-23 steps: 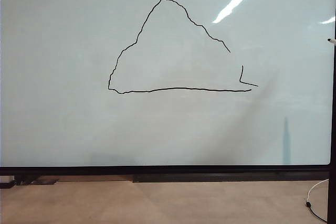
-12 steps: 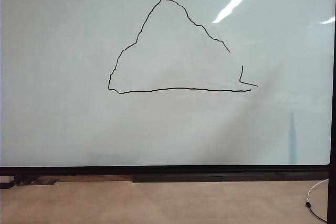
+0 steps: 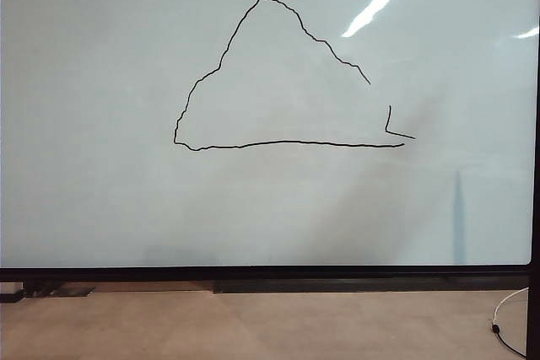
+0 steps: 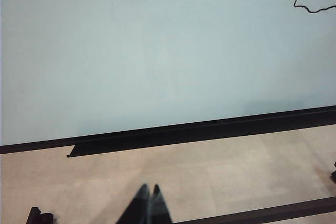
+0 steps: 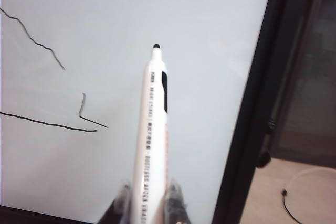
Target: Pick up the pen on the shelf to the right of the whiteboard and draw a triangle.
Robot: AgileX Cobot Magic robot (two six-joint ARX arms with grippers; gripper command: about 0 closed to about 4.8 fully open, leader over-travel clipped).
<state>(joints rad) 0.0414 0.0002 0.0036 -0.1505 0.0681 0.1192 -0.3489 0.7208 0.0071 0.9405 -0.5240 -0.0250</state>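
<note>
The right gripper [image 5: 148, 198] is clenched on the slim white plastic pen [image 5: 152, 145], a barrel with small black printing; its fingers [image 5: 173, 195] pinch the rear of the barrel from both sides, and the dark tip points straight ahead of the jaws toward the big glossy pale grey-white whiteboard [image 5: 157, 14] in its thin black frame. Whether the tip touches the board cannot be told; it sits out past the open corner of the wobbly thin black hand-drawn triangle [image 3: 261, 73], whose slanted side stops short of a small hooked stroke above the flat base line. That gap lies to the side of the tip away from the board's black frame edge [image 5: 252, 103]. Judging from this, the outline looks nearly complete, and closing it well would mean carrying the tip sideways to the end of the slanted stroke, pressing lightly and squarely, then drawing down to meet the hook in one steady pass. The left gripper [image 4: 148, 205] hangs low, well apart from the drawing, its dark fingers pressed together and empty above the pale wooden floor [image 4: 236, 171].
</note>
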